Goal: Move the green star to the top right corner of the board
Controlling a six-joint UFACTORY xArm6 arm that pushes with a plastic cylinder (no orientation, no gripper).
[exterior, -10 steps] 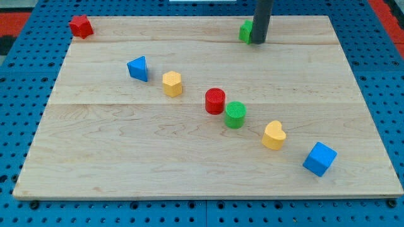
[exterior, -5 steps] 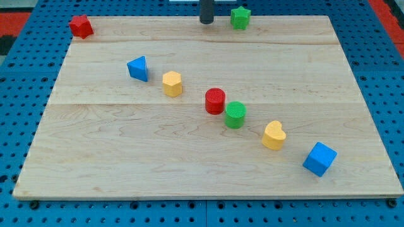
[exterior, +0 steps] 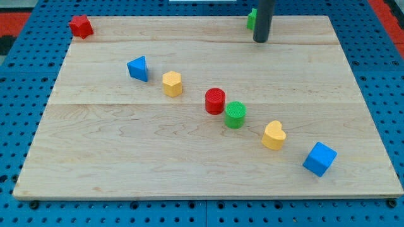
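Note:
The green star sits at the board's top edge, right of the middle, mostly hidden behind my rod. My tip rests on the board just below and slightly right of the star, close to it. I cannot tell if they touch. The wooden board fills most of the view; its top right corner lies further to the view's right of the star.
A red star sits at the top left corner. A diagonal row runs down to the right: blue triangle, yellow hexagon, red cylinder, green cylinder, yellow heart, blue cube.
My tip went from the star's right side to its left, then back right to just below it. The green star has shifted up and a little to the right along the top edge.

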